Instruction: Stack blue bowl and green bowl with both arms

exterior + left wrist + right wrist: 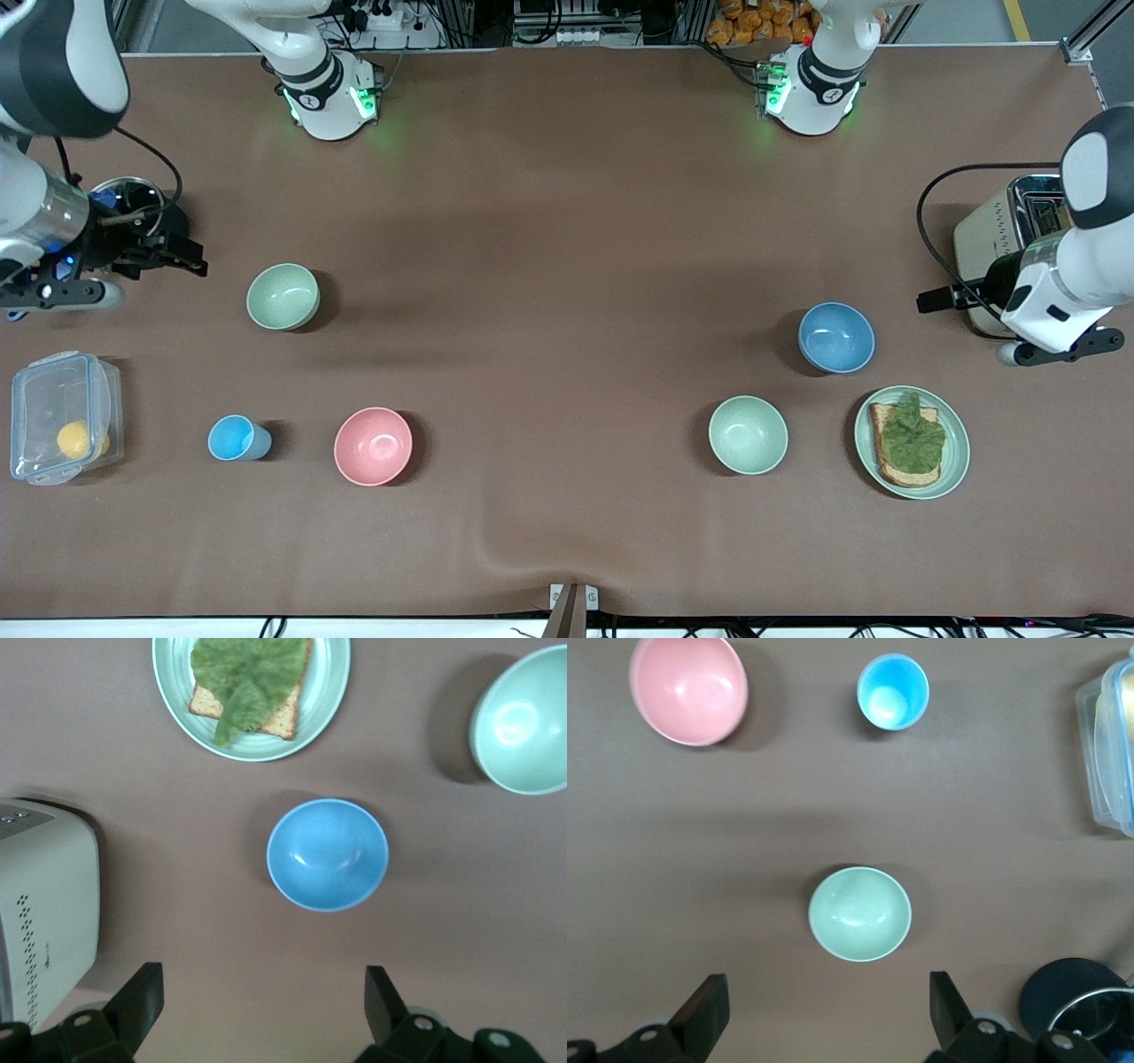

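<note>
The left gripper (261, 1010) is open and empty, above the desk (567, 221) at middle right of the front view, near the blue bowl (836, 338). The right gripper (824, 1014) is also open, at middle left, near the green bowl (283, 297); both bowls stand well apart.

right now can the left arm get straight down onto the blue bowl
Probably yes. The left gripper is open above the table beside the toaster, and the blue bowl sits upright with bare table around it; the plate and mint-green bowl stand apart from it.
</note>
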